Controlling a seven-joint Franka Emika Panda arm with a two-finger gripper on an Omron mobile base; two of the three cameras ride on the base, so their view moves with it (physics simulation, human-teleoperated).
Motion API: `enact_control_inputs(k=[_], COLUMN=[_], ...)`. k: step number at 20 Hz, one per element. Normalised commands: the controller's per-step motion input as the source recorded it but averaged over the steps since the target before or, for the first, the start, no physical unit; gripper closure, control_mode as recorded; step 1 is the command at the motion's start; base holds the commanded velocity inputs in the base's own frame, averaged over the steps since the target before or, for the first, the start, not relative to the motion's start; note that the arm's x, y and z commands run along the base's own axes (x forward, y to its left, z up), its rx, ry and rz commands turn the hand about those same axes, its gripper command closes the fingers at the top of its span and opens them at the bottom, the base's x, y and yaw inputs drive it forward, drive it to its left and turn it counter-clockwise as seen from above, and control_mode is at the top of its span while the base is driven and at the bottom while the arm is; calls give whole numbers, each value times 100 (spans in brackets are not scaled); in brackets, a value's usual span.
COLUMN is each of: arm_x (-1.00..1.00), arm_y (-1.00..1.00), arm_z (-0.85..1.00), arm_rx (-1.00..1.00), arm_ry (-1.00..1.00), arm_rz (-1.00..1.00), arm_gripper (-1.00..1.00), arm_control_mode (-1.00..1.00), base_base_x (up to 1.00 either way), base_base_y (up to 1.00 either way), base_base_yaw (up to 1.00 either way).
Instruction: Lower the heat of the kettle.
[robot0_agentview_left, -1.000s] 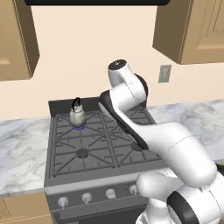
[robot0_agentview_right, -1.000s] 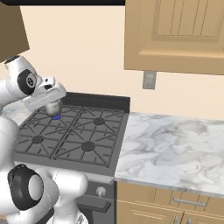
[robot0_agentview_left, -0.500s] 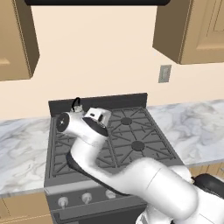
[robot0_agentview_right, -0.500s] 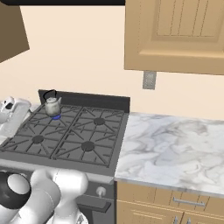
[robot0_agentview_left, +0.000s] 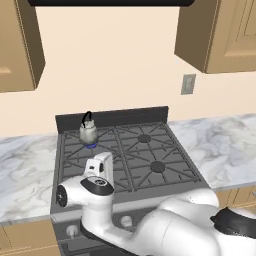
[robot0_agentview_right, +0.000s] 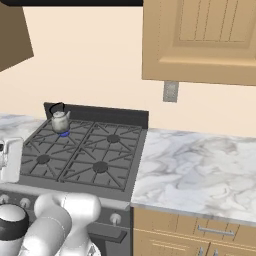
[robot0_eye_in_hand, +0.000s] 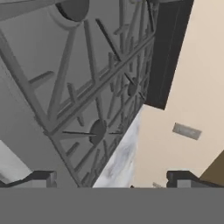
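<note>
Silver-grey and small, the kettle (robot0_agentview_left: 88, 132) sits on the stove's (robot0_agentview_left: 150, 180) back-left burner over a blue flame (robot0_agentview_left: 90, 146), near the black backguard. Low at the front-left grate, the gripper (robot0_eye_in_hand: 111, 181) has its fingertips (robot0_eye_in_hand: 41, 178) spread wide, gripping nothing.

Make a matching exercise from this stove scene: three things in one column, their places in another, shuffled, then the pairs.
Things:
1. kettle
2. wall outlet
3. knobs

Places:
A. on the stove's front panel, below the grates
B. on the back left burner, over a blue flame
C. on the wall above the counter, right of the stove

Pairs: 1-B, 2-C, 3-A
</note>
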Motion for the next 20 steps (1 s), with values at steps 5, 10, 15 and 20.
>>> enact_control_inputs(k=[5,10,15,20], arm_x=[-59,-26,-27,-27], arm_y=[19,46,24,23], arm_z=[-25,-16,-43,-46], arm_rx=[-15,-24,-26,-26], arm_ry=[-5,0,-1,0], arm_rz=[24,17,18,22], arm_gripper=[-100,-100,-100,-100], arm_control_mode=[-100,-100,-100,-100], base_base_x=[0,0,0,0], base_base_y=[0,0,0,0], base_base_yaw=[0,0,0,0])
